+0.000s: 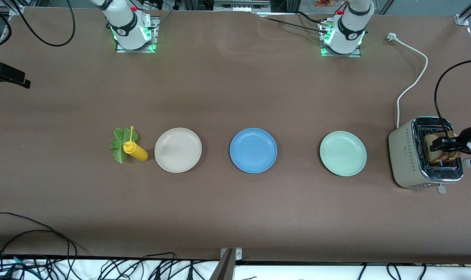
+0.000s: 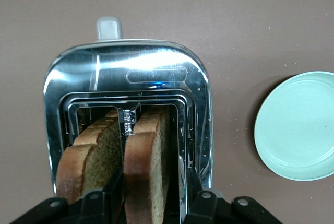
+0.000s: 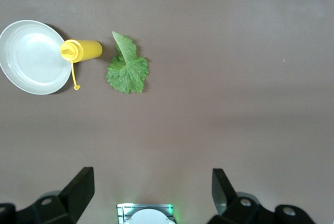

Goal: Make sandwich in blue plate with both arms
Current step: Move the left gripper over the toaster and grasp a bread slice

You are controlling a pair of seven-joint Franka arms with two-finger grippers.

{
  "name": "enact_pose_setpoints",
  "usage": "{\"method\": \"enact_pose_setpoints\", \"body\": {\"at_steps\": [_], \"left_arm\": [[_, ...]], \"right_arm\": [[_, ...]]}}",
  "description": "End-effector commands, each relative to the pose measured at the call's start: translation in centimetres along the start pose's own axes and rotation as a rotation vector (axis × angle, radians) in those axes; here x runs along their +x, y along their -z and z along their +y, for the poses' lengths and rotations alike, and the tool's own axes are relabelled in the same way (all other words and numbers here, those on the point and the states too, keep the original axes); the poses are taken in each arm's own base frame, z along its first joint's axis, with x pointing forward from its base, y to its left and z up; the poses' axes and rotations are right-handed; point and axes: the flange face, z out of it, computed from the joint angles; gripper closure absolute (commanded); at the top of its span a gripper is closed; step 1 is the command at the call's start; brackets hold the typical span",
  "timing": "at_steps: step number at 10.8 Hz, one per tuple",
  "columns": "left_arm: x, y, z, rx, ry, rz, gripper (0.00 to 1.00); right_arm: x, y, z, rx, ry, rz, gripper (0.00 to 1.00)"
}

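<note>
the left gripper (image 1: 445, 146) straddles an upright bread slice (image 2: 148, 174) in the toaster (image 1: 406, 155), grip uncertain; the right gripper (image 3: 151, 192) waits, jaws apart.

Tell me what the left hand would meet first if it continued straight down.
Probably the bread slice standing in the toaster: the left hand hangs just above it, one finger on each side.

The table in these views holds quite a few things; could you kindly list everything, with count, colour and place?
blue plate: one, medium blue, mid-table.
beige-white plate: one, toward the right arm's end.
mint-green plate: one, beside the toaster.
toaster: one, cream and chrome, left arm's end.
bread slices: two, brown, upright in the toaster slots.
lettuce leaf: one, green, beside the bottle.
squeeze bottle: one, yellow, beside the beige-white plate.
left gripper: black, around a slice.
right gripper: black, open, waiting.
</note>
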Motion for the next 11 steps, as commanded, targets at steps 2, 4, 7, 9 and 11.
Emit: {"method": "enact_pose_setpoints", "body": {"at_steps": [2, 4, 7, 9, 11], "left_arm": [[-0.4, -0.5, 0.0, 0.006, -0.027, -0.029, 1.0], [-0.7, 0.2, -0.3, 0.012, -0.018, -0.035, 1.0], [-1.3, 4.2, -0.5, 0.053, -0.027, -0.078, 1.0], [-1.7, 7.8, 0.9, 0.05, -0.039, -0.099, 1.0], [-1.5, 12.1, 3.6, 0.034, -0.077, -0.115, 1.0]], "right_arm": [[-0.7, 0.6, 0.4, -0.004, 0.03, -0.015, 0.0], [-0.8, 0.7, 1.0, -0.001, 0.022, -0.016, 0.0], [-0.9, 0.7, 1.1, -0.002, 0.039, -0.019, 0.0], [-0.9, 0.6, 1.1, 0.0, 0.054, -0.021, 0.0], [-0.9, 0.7, 1.1, 0.001, 0.055, -0.019, 0.0]]}}
